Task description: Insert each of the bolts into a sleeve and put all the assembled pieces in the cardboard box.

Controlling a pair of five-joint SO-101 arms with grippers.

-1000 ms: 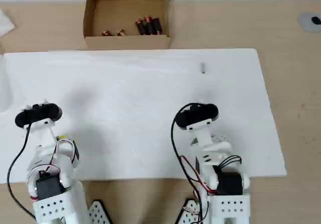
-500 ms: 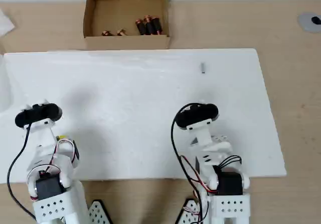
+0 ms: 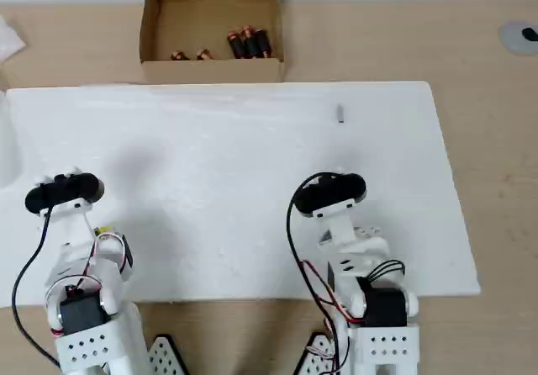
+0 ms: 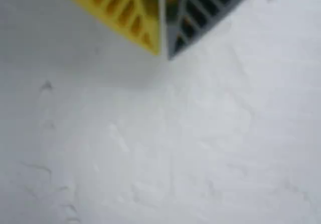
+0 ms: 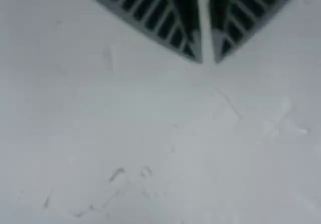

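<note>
The white sheet [image 3: 210,182] lies open up to the cardboard box [image 3: 212,71]; a small grey piece [image 3: 340,114] rests near the box's right corner. Box walls upright, top open.

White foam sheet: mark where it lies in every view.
High view: white foam sheet across the middle, below the brown cardboard box.
Left wrist view: sheet under the yellow and grey fingers.
Right wrist view: sheet under the grey fingers.
Shared landmark: its scuffed white surface.

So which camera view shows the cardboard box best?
The high view: the cardboard box sits open beyond the white sheet, with assembled pieces lying inside. Both wrist views face the white sheet instead.
</note>
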